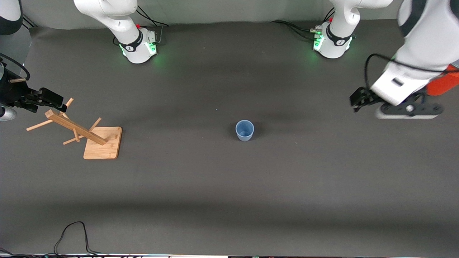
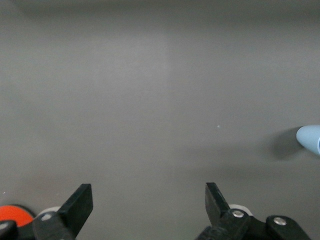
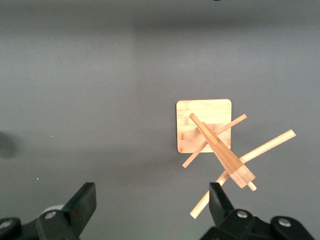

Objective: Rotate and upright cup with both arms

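The cup (image 1: 245,130) is a small pale-blue tumbler in the middle of the dark table, with its open mouth up and darker blue showing inside. In the left wrist view only an edge of the cup (image 2: 311,139) shows. My left gripper (image 1: 358,101) hangs over the table toward the left arm's end, well apart from the cup; it is open with bare table between its fingers (image 2: 147,193). My right gripper (image 1: 57,103) is over the table at the right arm's end, open and holding nothing (image 3: 152,193).
A wooden peg rack (image 1: 94,137) on a square base stands toward the right arm's end, just under the right gripper, and shows in the right wrist view (image 3: 216,145). An orange object (image 1: 443,84) sits by the left hand. Cables (image 1: 73,234) lie at the table's near edge.
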Controlling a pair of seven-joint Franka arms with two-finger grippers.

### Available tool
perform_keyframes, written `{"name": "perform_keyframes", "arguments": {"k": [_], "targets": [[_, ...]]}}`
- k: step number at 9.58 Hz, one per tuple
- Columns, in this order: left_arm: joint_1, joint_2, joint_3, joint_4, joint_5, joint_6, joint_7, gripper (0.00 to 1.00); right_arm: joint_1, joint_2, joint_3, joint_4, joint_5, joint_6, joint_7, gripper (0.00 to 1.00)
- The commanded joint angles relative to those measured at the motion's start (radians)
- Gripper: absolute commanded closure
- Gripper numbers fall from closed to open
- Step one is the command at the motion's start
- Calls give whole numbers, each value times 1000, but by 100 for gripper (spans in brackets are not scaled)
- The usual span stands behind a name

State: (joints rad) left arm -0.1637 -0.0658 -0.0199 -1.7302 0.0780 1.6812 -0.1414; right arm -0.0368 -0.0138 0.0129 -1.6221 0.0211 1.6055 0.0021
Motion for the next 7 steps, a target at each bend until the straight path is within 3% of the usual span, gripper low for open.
{"name": "perform_keyframes", "arguments": {"k": [1, 4, 6, 7], "targets": [[-7, -48, 101, -20, -39, -29, 139, 0, 5, -14, -4, 1, -10, -18, -48, 0], [-92, 6, 196, 68, -41, -84, 143, 0, 5, -15, -4, -1, -12, -19, -56, 0], [-96, 61, 201, 165, -41, -158, 148, 0, 8, -17, -4, -2, -12, -19, -57, 0], [-96, 66, 201, 170, -49, -163, 148, 0, 8, -14, -4, 1, -12, -22, -53, 0]]}}
